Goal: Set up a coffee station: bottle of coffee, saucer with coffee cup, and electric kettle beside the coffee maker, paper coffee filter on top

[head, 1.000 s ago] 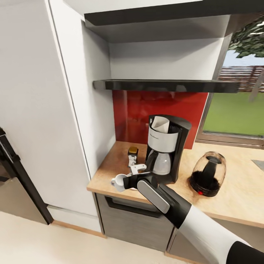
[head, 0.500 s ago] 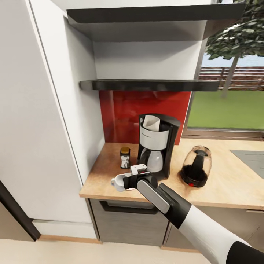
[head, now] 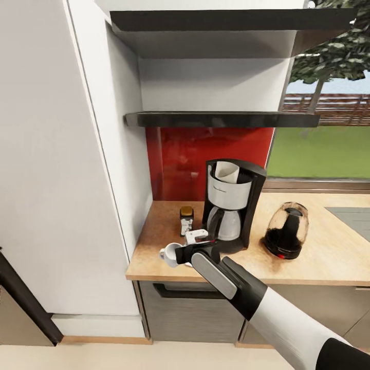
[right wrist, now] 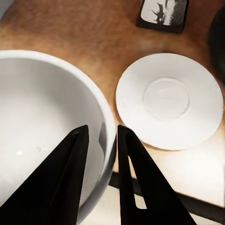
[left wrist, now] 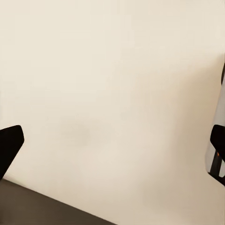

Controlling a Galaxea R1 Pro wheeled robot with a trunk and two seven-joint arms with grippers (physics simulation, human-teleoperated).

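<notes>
The right gripper (right wrist: pixel 102 140) pinches the rim of the cup (right wrist: pixel 42 126), one finger inside, one outside. Such a thin hold could let it tip or slip before it reaches the saucer (right wrist: pixel 169 100) just beside. The right arm stretches forward over the countertop (head: pixel 313 257) edge; the left jaws look spread apart.
</notes>
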